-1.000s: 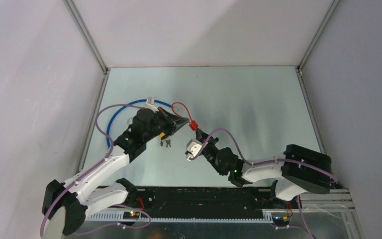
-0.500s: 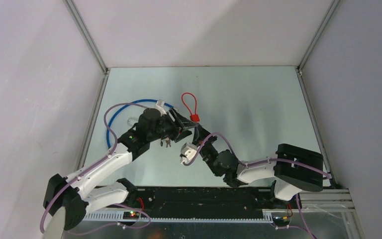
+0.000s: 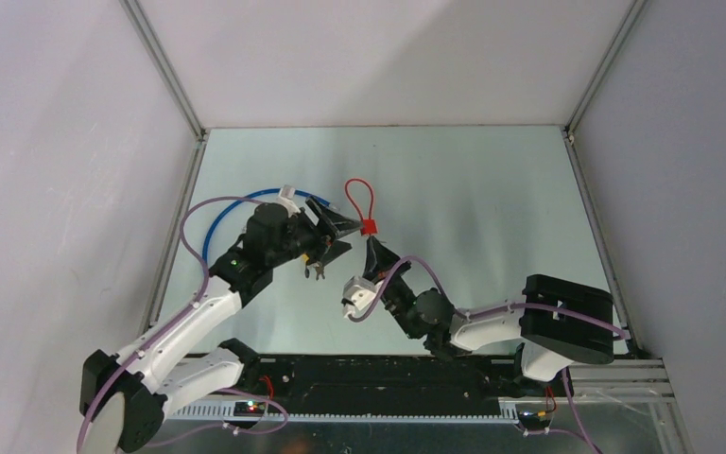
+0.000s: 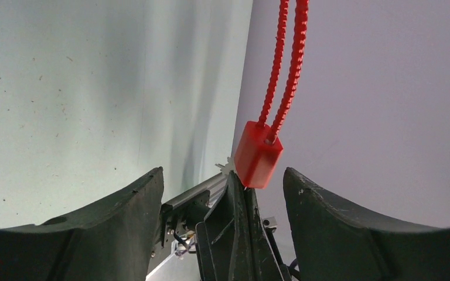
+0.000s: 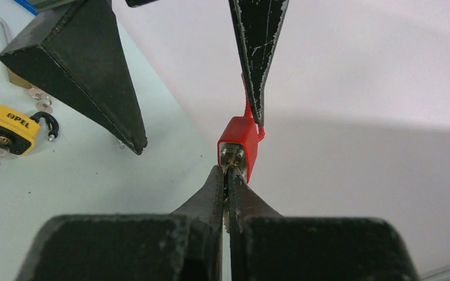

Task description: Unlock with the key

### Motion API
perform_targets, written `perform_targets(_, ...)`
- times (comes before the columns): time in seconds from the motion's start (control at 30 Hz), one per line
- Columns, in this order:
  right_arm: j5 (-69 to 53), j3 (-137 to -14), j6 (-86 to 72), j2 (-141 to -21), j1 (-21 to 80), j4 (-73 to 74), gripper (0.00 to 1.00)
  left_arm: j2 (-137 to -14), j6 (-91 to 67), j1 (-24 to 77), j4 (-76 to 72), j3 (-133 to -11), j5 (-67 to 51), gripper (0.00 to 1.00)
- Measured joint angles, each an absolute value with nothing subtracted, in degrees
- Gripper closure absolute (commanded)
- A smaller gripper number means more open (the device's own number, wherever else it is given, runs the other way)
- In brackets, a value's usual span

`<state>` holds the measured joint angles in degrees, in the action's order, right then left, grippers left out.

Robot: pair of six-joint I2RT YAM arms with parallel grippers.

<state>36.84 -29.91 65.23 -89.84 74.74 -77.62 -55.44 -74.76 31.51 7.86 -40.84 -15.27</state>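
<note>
The right wrist view is showing the right tool (image 5: pixel 227 175) pressing its two fingers flat together on what I am taking to be a small silver key (image 5: pixel 232 165), though only a sliver of metal is peeking out past the tips. That key is sitting in the keyway on the end face of the red block-shaped plastic lock body (image 5: pixel 238 137), so the pinch is serving as a handle for twisting.

In the top view the lock is sitting between the tips of the two arms, over the left-of-centre part of the pale green desk (image 3: pixel 473 189). Its red beaded cable loop (image 3: pixel 359 196) is reaching away toward the far wall, which is leaving the keyway facing the right tool head-on.

The left tool (image 3: pixel 351 235) is spread wide, with one finger to each side of the red body. In the left wrist view neither finger is touching the body, while in the right wrist view one tip is lying just against the cable where it enters the block. I am reading this as bracketing: the left arm is placed to clamp the body so that it is not spinning along with the key. With nothing gripping the body, a turn would likely be rotating the whole lock.

A yellow padlock with its own keys (image 5: pixel 4 131) is lying on the desk under the left arm, near a blue cable (image 3: pixel 210 232), apart from this work.
</note>
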Motion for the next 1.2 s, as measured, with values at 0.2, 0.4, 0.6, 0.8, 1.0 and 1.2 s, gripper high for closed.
perform_targets(0.2,35.9,-29.0,65.2,-89.7,75.7,-77.8,1.00,-55.8,-74.7,31.0,7.9,-40.9,-15.3,0.22)
perform_targets(0.4,35.2,-28.6,64.9,-88.1,77.3,-76.9,1.00,-56.2,-74.7,30.3,7.9,-42.0,-15.4,0.22)
perform_targets(0.6,34.9,-28.6,64.5,-87.0,77.6,-75.6,1.00,-57.4,-75.0,29.5,7.9,-42.2,-16.0,0.26)
perform_targets(0.8,34.9,-28.6,64.6,-87.0,77.6,-74.4,1.00,-58.6,-75.0,30.2,7.9,-42.4,-17.4,0.31)
perform_targets(1.0,34.8,-28.6,64.8,-87.0,77.7,-74.4,1.00,-58.7,-75.2,32.1,7.9,-42.4,-17.9,0.47)
perform_targets(1.2,34.7,-28.6,65.2,-87.3,77.9,-74.1,1.00,-59.1,-75.1,33.4,7.9,-43.2,-17.8,0.73)
